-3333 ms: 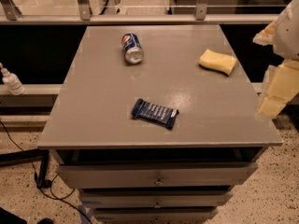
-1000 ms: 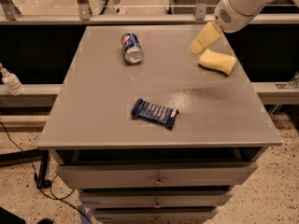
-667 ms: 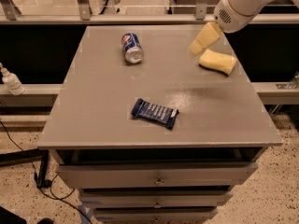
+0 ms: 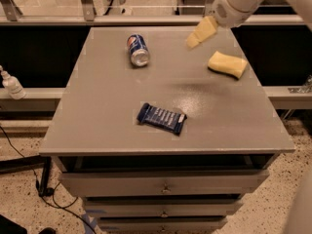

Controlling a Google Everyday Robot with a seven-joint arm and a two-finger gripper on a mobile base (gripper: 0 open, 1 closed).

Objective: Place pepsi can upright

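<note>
Reaching for the can looks like the step in hand. The gripper point(image 4: 201, 31) hangs in the air over the far right part of the table point(image 4: 107, 106) with nothing in it, and honestly I can't tell from this angle how wide it's open. From the gripper, the pepsi can point(image 4: 138, 50) is off to the left as the camera sees it, well apart, lying on its side on the tabletop with one silver end pointing toward the camera. The yellow sponge point(image 4: 227, 64) sits near the gripper on the other side, closer to the camera. The blue snack bar wrapper point(image 4: 161, 118) is way further toward the front edge, so neither should be in the path. My take on doing it well: come across above the surface, line the grip up across the can's round body rather than its ends, and close gently, because a can on its side will probably roll if nudged. Then tip it onto a silver end and let go only once it's standing flat
</note>
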